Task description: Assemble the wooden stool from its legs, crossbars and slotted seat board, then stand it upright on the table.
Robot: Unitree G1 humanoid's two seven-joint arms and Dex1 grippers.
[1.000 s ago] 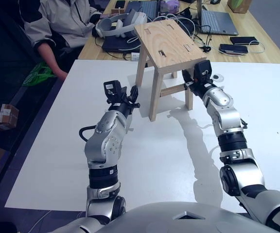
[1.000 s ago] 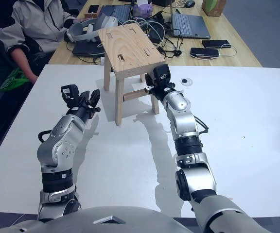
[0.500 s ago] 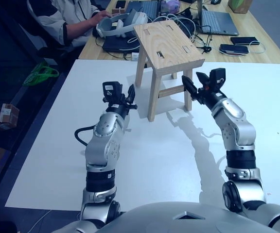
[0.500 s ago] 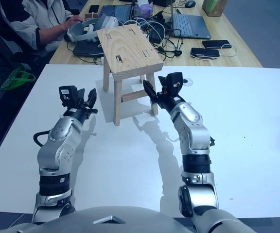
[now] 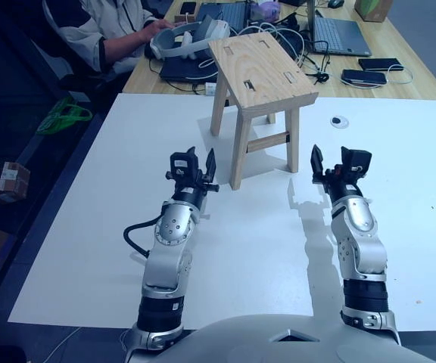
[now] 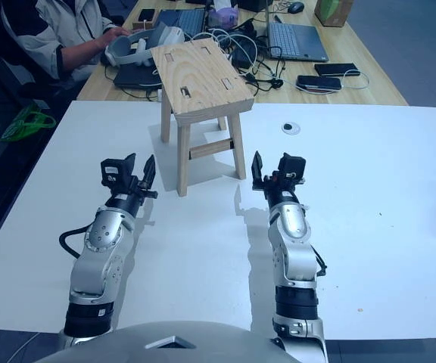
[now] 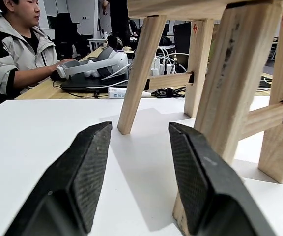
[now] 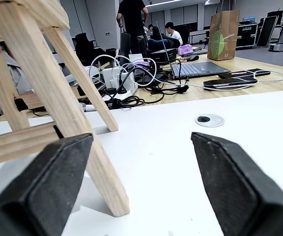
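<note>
Stool (image 5: 260,64) upright; left gripper (image 5: 201,157) part open, right gripper (image 5: 328,162) wide, empty, beside legs (image 5: 239,155); clip one and you topple it.

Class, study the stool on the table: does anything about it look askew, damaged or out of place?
Nothing stands out. The stool stands upright on four legs on the table; the left gripper is part open and the right gripper open, clear of it.

An office-like lab: wooden desk (image 5: 428,82) with laptops (image 5: 339,32), cables (image 6: 257,66), headset (image 5: 190,38), seated person (image 5: 97,38).
</note>
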